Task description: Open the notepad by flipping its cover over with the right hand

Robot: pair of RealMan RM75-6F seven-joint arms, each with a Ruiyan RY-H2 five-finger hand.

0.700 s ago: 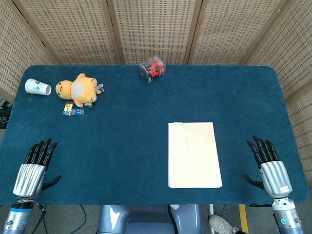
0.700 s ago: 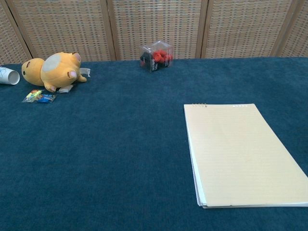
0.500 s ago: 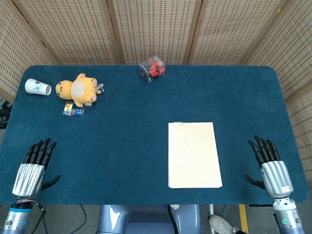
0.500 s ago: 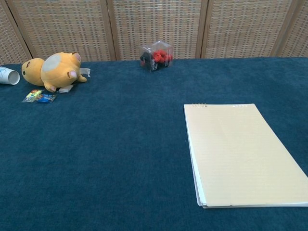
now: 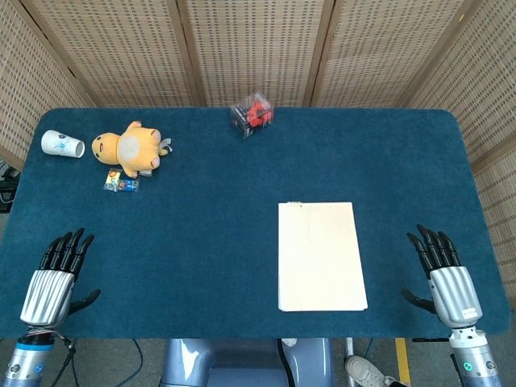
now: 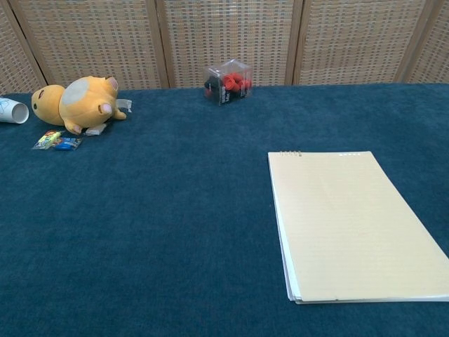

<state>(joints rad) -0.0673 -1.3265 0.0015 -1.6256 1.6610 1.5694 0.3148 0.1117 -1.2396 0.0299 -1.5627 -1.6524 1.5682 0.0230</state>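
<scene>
Right hand (image 5: 445, 274) — fingers spread — hovers beside closed notepad (image 5: 320, 255).

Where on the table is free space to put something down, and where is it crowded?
Free: the wide patch between the notepad and the left hand, and the strip between notepad and right hand. Crowded: the far left corner, with cup, plush toy and small packet.

Notepad (image 5: 321, 255) flat on the counter (image 5: 218, 234) right of centre, plush toy (image 5: 127, 148) far left with paper cup (image 5: 62, 145) beside it, small packet (image 5: 121, 184) just before the toy, clear box (image 5: 251, 114) at the far edge, hands at the near corners
</scene>
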